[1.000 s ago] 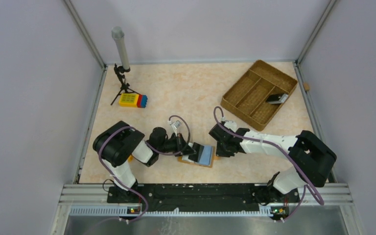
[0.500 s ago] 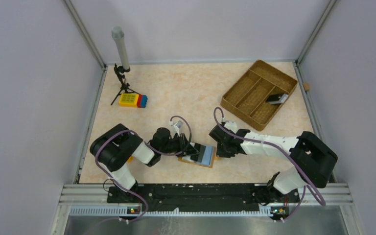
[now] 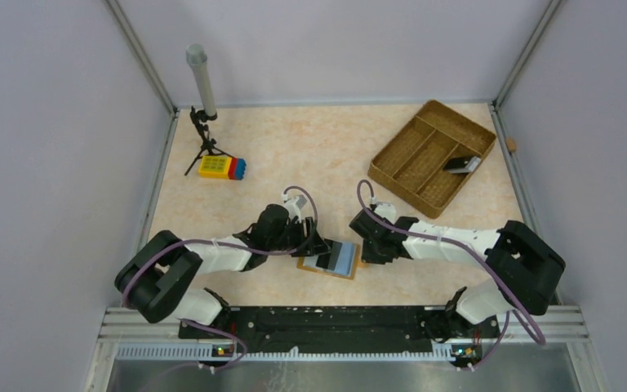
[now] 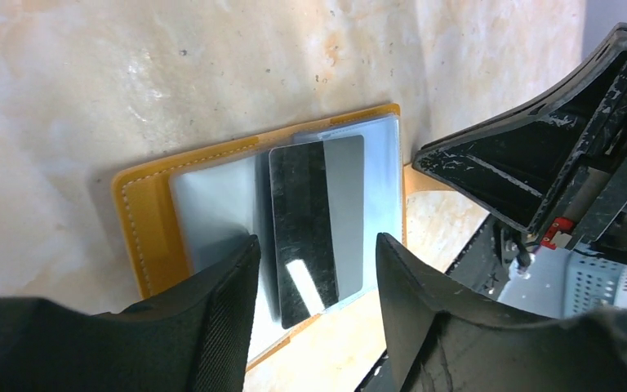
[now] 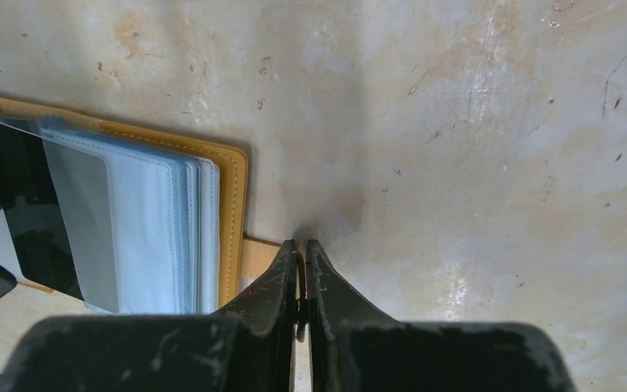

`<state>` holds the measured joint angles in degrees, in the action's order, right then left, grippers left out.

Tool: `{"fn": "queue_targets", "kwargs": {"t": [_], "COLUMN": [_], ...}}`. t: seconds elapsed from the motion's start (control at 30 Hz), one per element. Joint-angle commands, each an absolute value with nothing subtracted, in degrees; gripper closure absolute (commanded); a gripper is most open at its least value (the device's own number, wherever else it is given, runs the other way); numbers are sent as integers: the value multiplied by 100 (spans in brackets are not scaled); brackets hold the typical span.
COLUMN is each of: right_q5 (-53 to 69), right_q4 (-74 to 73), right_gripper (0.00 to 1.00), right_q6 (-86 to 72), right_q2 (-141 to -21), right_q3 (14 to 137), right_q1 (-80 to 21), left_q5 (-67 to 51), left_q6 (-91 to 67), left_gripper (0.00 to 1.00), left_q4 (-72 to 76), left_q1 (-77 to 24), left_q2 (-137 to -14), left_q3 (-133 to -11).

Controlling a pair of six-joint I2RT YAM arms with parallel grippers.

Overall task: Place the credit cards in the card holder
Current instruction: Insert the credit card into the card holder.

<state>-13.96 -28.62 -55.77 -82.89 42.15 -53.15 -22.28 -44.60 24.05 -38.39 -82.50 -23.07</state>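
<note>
While the left fingers [image 4: 220,310] stand apart and grasp nothing, the dark card [image 4: 298,237] lies straight beyond their tips, in line with the gap, on the open card holder [image 4: 143,212]. Its long axis runs away from the fingers, parallel to the holder's stitched tan edge. About half of the card's width looks grey, as if it sits under a clear sleeve on the side of the holder toward the right arm. The other half is bare and black. So I judge that the coming move must slide the card sideways, across its long axis, toward that side, and the left arm is nearer for this.

The right fingers [image 5: 282,286] are clenched together, with their tips at the small tan strap on the holder's outer edge. Whether they press it or pinch it I cannot tell.

The holder lies flat on the counter [image 3: 318,155] between both arms. Well apart from it stands a woven tray [image 3: 401,135] with a dark flat thing [image 3: 460,164] inside, too small to name.
</note>
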Motion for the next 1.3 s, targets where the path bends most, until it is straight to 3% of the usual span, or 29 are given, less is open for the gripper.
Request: {"fn": "queue_targets", "kwargs": {"t": [0.0,1.27], "right_q5": [-1602,-1530], "right_q4": [-3187,-3039], "right_gripper": [100,100], "right_q6": [-5546,-5588], "right_q2": [-8209,-8119], "right_q3": [4061,3843], "right_q1": [-5392,-5393], "left_q5": [-1655,-1895], "left_q6": [-3939,-4263], "left_gripper": [42,45], "left_q4": [1245,1428], "left_q1": [-3882,-4910], "left_q2": [-7917,-8668], "left_q3": [-2450,-3417]}}
